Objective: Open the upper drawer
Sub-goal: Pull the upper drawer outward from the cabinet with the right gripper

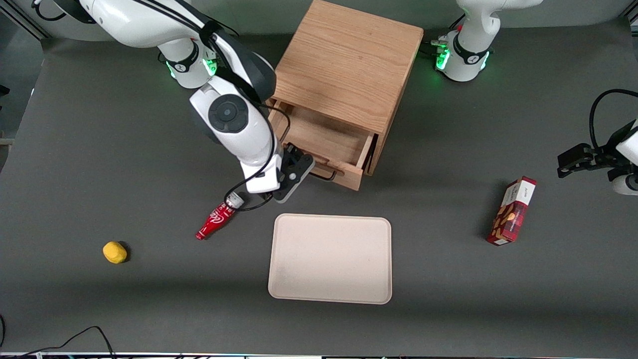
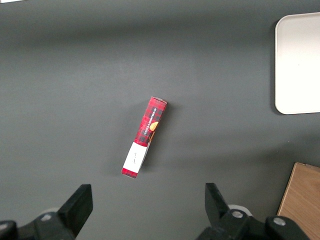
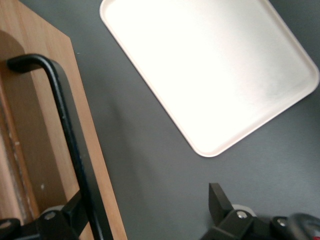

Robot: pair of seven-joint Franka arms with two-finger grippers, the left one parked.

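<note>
Front view: tool (image 1: 305,168) at oak upper drawer (image 1: 326,144).

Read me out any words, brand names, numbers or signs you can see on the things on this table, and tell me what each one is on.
Red bottle: white script lettering, too blurred to read.
Red box: small print on its white side, too small to read.
Upper drawer, tray and yellow object: no text.
Gripper, at the drawer's black handle: no text.
</note>
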